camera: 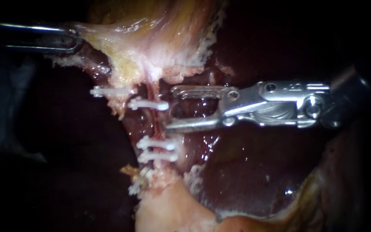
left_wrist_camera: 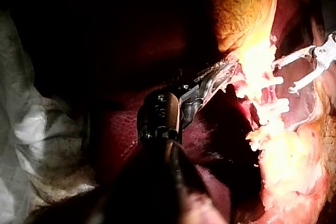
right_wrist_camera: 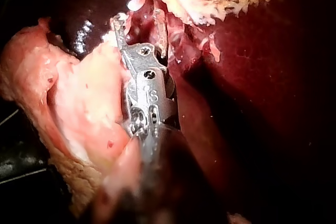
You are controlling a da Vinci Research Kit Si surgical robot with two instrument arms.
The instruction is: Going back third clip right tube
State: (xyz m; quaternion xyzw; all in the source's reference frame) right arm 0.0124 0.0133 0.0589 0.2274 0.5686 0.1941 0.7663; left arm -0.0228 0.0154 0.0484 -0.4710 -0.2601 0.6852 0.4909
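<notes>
The right instrument (camera: 170, 108) carries its tool wide and empty just beside the right tube (camera: 153, 122), its upper tip near the top clip (camera: 149, 104). Backing off looks safest straight along the shaft, with the tool wide so neither tip catches that clip. The clip lies crosswise on the upright tube, one end pointing at the instrument. The left instrument (camera: 74, 38) clamps pale tissue (camera: 108, 41).
</notes>
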